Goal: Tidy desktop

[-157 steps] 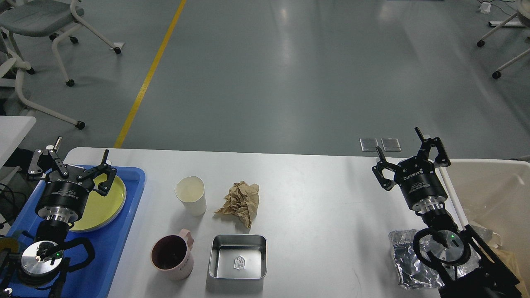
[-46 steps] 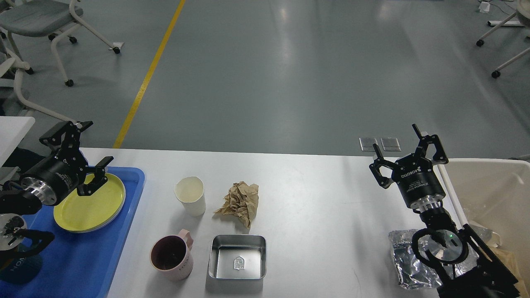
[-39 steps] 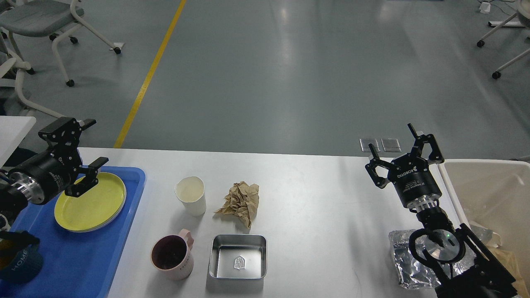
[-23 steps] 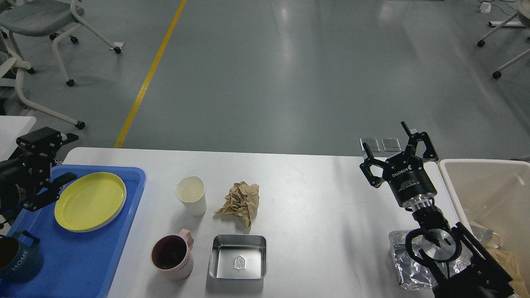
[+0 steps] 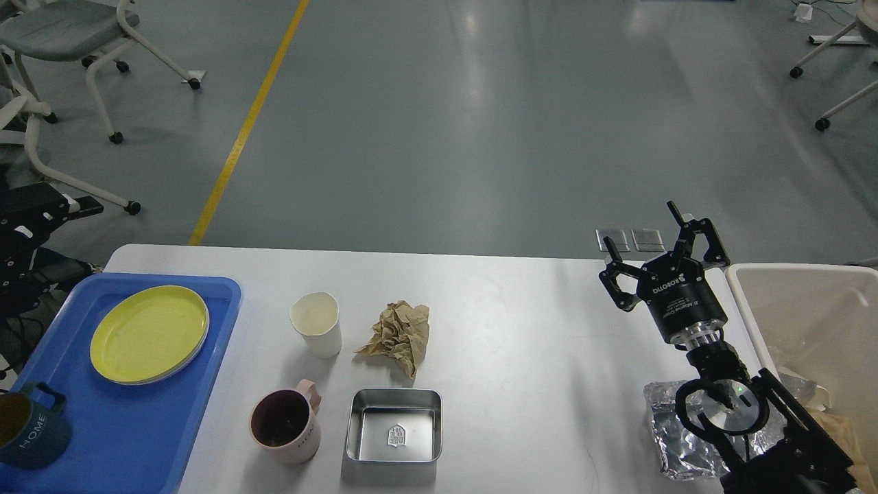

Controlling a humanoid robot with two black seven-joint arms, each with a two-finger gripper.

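The white desktop holds a white paper cup, a crumpled brown paper, a pink mug and a square metal tin. Crumpled foil lies at the front right, partly under my right arm. My right gripper is open and empty above the desktop's far right edge. My left gripper is at the left edge of the view, off the desktop and partly cut off. It looks open and empty.
A blue tray at the left holds a yellow plate and a dark blue mug. A beige bin with some rubbish stands at the right. Office chairs stand on the floor behind.
My left gripper has pulled back from above the yellow plate, leftward off the desktop to the view's edge. My right gripper has shifted slightly left and up. The objects have not moved.
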